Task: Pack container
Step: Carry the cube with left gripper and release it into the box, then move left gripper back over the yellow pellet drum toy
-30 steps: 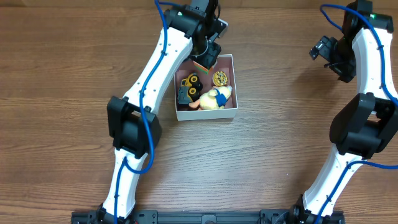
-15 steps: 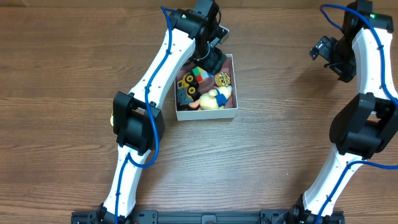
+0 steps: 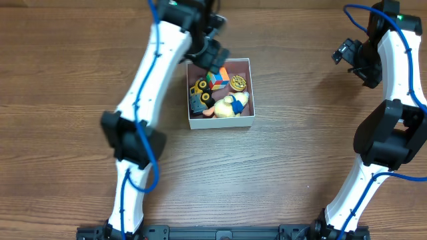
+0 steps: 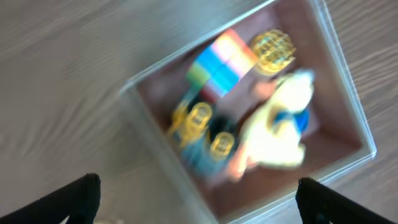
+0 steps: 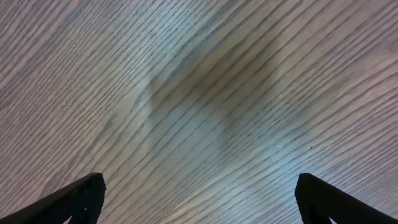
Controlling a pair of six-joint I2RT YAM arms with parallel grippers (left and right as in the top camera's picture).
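1. The container [image 3: 223, 124] sits at upper centre of the overhead view, holding a coloured cube [image 3: 217, 78], toy truck [image 3: 202, 91], gold disc [image 3: 237, 83] and plush duck [image 3: 231, 105].
2. The left gripper [image 3: 213, 55] hovers at its upper-left corner, jaws wide apart, empty.
3. The right gripper [image 3: 347, 53], upper right, is spread over bare wood.
4. A loose yellow toy remains on the table by the left arm; packing is not finished.

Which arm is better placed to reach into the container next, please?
Left: its open left gripper hovers at the container's far-left corner, looking into it. The right gripper, also open, hangs far off over the table.
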